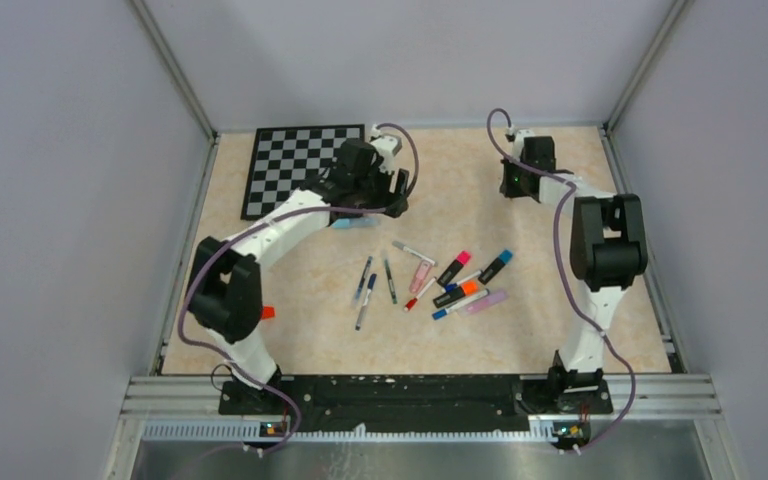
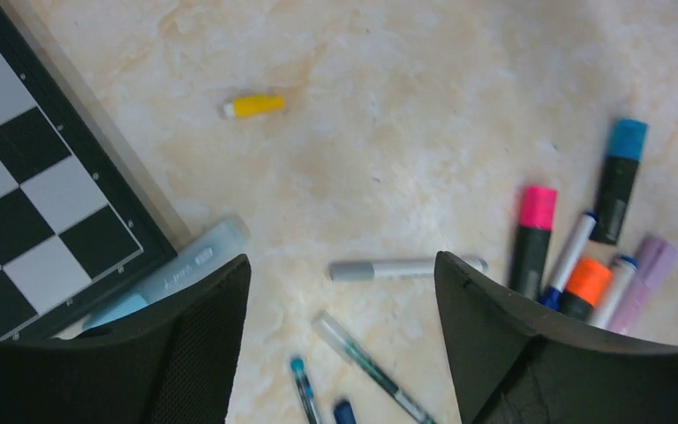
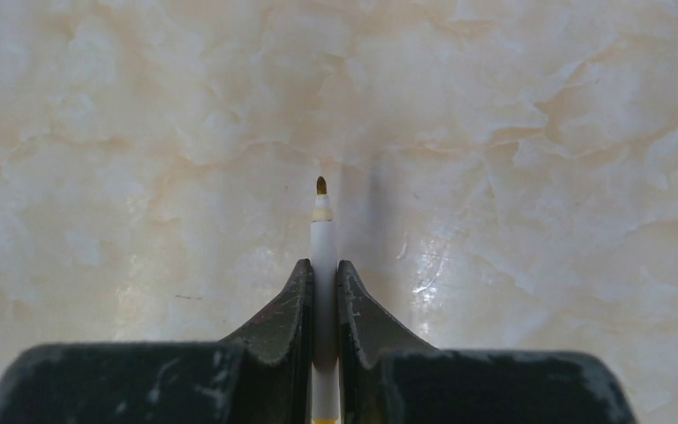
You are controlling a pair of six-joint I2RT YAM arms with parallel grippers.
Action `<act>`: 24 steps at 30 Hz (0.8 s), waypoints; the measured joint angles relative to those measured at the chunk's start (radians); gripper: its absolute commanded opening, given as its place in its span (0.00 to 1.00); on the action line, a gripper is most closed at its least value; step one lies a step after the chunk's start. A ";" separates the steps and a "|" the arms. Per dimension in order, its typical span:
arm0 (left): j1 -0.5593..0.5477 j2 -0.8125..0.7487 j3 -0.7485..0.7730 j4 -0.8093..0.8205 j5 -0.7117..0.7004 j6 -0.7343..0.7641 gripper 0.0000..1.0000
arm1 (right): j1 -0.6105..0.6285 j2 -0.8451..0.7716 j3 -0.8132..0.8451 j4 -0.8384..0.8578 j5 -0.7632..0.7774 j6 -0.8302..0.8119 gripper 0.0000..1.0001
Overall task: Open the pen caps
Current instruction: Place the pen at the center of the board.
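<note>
1. Right hand [image 3: 325, 269]: near the far right corner of the desk [image 1: 520, 330]. It is clenched on a white pen [image 3: 322, 230]. The barrel is pinched between the two fingers, and the dark nib sticks out past them, exposed. I cannot tell whether the nib touches the desk.
2. Left hand [image 2: 342, 261]: released, with its fingers spread wide and nothing between them. It is toward the far side, just right of the chessboard [image 1: 300, 165] that fills the far left corner.
3. Yellow cap [image 2: 254, 106]: lies loose on its side on bare desk, near the chessboard's edge and apart from every pen.
4. Pale blue highlighter [image 2: 185, 269]: lies just beside the chessboard's edge, with one end hidden behind a left finger.
5. Middle of desk: a loose cluster of pens.
   - The black markers have a pink cap [image 2: 538, 208], a blue cap [image 2: 628, 140] and an orange cap [image 2: 589, 279], all seated.
   - A lilac highlighter [image 2: 653, 261] lies beside the orange one.
   - A grey pen [image 2: 397, 268] lies at the cluster's far left.
   - Thin pens [image 1: 368, 285] lie on the cluster's left.
6. Red-orange chip [image 1: 267, 312]: near the left edge, beside the left arm.
</note>
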 measured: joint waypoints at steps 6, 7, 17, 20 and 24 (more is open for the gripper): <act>0.012 -0.263 -0.254 0.037 0.061 0.007 0.99 | 0.000 0.055 0.033 -0.015 0.065 -0.007 0.02; 0.016 -0.312 -0.314 0.050 0.066 -0.002 0.99 | 0.000 0.059 0.033 -0.023 0.073 -0.008 0.03; 0.026 -0.711 -0.667 0.090 0.120 -0.151 0.99 | 0.000 0.063 0.045 -0.037 0.117 -0.034 0.19; 0.029 -0.817 -0.738 0.098 0.120 -0.200 0.99 | 0.000 0.063 0.045 -0.037 0.119 -0.044 0.25; 0.037 -0.916 -0.795 0.101 0.120 -0.247 0.99 | 0.000 0.063 0.044 -0.035 0.121 -0.054 0.30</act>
